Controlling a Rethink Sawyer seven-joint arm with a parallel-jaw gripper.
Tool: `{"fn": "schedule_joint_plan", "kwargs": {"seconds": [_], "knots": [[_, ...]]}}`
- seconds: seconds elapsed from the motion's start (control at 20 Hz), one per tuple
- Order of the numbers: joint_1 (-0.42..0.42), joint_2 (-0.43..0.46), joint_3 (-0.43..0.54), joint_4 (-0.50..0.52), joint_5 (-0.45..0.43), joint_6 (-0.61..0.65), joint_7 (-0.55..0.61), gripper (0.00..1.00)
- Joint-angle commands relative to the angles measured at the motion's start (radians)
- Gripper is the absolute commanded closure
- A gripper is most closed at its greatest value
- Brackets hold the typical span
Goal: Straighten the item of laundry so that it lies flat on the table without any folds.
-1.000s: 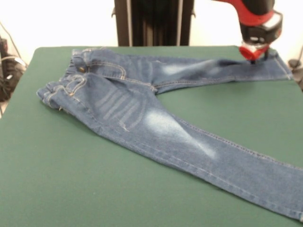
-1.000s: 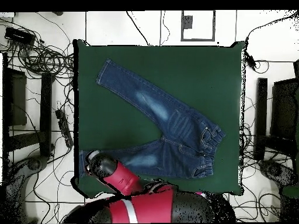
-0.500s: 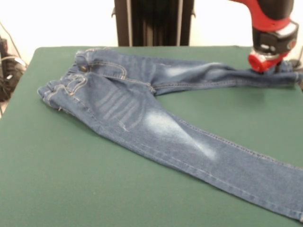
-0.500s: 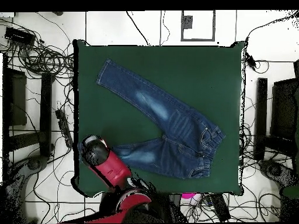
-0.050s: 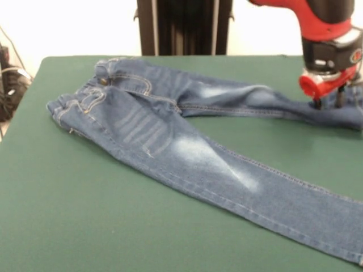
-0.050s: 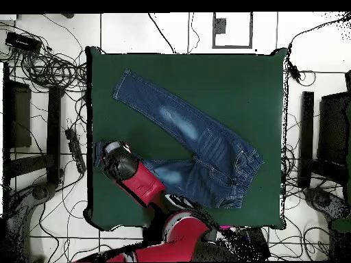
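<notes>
The blue jeans (image 5: 170,136) lay on the green table (image 5: 74,215), with the waistband at the upper left of the front view. One leg ran down to the lower right corner. The other leg ran across to the right edge, a bit bumpy near its end. There the red gripper (image 5: 328,103) stood with its two dark fingers (image 5: 318,103) down on that leg's end. I could not tell if they pinched the cloth.

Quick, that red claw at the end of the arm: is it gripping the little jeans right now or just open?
Gripper: over the small blue denim jeans, at the far leg near its hem, above the dark green table; can't tell if it is pinching the cloth or just open.
</notes>
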Motion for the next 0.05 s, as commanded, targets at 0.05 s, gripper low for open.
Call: {"fn": "schedule_joint_plan", "kwargs": {"seconds": [0.05], "knots": [[0.015,0.238,0.187,0.079,-0.235,-0.296,0.178,0.0]]}}
